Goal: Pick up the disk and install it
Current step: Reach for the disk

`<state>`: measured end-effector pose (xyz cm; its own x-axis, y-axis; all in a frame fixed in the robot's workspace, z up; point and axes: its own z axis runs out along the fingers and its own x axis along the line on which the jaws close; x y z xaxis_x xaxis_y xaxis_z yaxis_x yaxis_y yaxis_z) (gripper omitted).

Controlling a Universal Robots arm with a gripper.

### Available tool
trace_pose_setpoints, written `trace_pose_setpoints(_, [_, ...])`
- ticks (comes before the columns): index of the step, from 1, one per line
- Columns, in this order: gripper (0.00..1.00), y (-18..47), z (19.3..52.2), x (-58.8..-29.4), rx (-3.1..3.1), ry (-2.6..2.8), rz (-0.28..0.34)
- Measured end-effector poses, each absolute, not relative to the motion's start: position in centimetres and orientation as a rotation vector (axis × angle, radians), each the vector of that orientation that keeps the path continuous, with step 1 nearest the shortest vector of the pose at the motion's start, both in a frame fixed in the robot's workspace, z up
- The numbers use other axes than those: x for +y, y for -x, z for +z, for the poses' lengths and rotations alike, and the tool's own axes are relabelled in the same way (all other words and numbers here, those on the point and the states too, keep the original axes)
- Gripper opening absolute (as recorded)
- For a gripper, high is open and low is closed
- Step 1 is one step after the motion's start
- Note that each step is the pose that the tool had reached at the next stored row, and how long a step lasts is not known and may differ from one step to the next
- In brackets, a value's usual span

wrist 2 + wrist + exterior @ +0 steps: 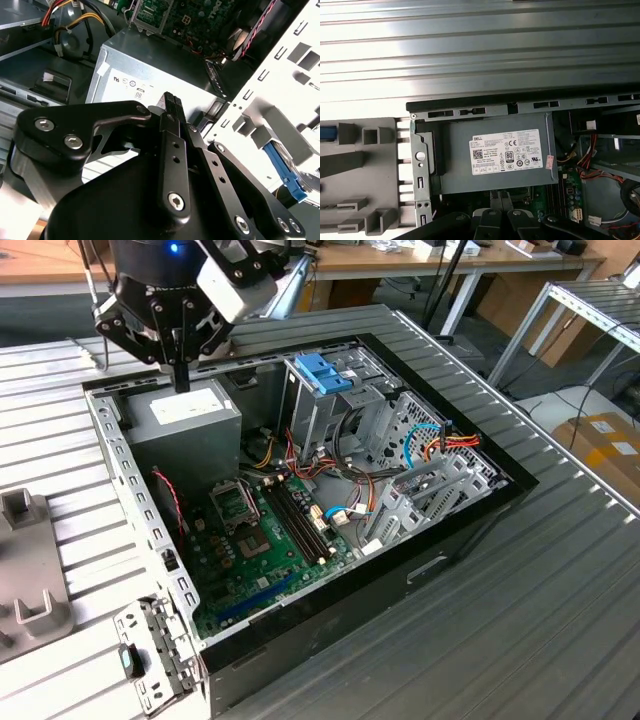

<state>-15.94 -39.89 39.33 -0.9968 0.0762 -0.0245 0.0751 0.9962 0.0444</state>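
Note:
My gripper (pixel 181 380) hangs over the back left corner of the open computer case (pixel 470 510), just above the grey power-supply box (pixel 185 415). Its black fingers (pixel 171 107) are pressed together with nothing between them. In the first wrist view the gripper (pixel 502 220) sits over the box's white label (pixel 505 152). I cannot make out the disk with certainty. A blue plastic rail (pixel 282 167) with grey metal beside it shows beyond the case's perforated rear wall (pixel 280 85). A blue edge (pixel 324 134) sits in the grey fixture (pixel 365 165) outside the case.
A blue plastic bracket (pixel 325 375) stands on the drive cage (pixel 330 410) at the back of the case. The motherboard (pixel 270 540), loose cables (pixel 430 445) and a metal bracket (pixel 430 485) lie inside. The case rests on a ribbed metal table (pixel 560 620).

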Motion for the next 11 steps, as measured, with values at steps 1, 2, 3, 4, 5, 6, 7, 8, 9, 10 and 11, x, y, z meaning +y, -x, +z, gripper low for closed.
trace_pose_setpoints(1, [0.10, 16.02, 39.33, -39.89, 3.112, -0.118, 0.068])
trace_pose_setpoints(2, [0.10, 16.11, 39.33, -39.89, 3.113, -0.118, 0.068])
trace_pose_setpoints(3, [0.10, 16.18, 39.33, -39.89, 3.112, -0.118, 0.068])
trace_pose_setpoints(4, [0.10, 16.23, 39.33, -39.89, 3.112, -0.118, 0.068])
trace_pose_setpoints(5, [0.10, 16.33, 39.33, -39.90, 3.112, -0.118, 0.068])
trace_pose_setpoints(6, [0.10, 16.39, 39.33, -39.89, 3.113, -0.118, 0.068])
trace_pose_setpoints(7, [0.10, 16.46, 39.33, -39.89, 3.113, -0.118, 0.068])
trace_pose_setpoints(8, [0.10, 16.51, 39.33, -39.89, 3.112, -0.118, 0.068])
trace_pose_setpoints(9, [0.10, 16.58, 39.33, -39.89, 3.112, -0.118, 0.068])
trace_pose_setpoints(10, [0.10, 16.68, 39.33, -39.89, 3.112, -0.118, 0.068])
trace_pose_setpoints(11, [0.10, 16.78, 39.33, -39.89, 3.112, -0.118, 0.068])
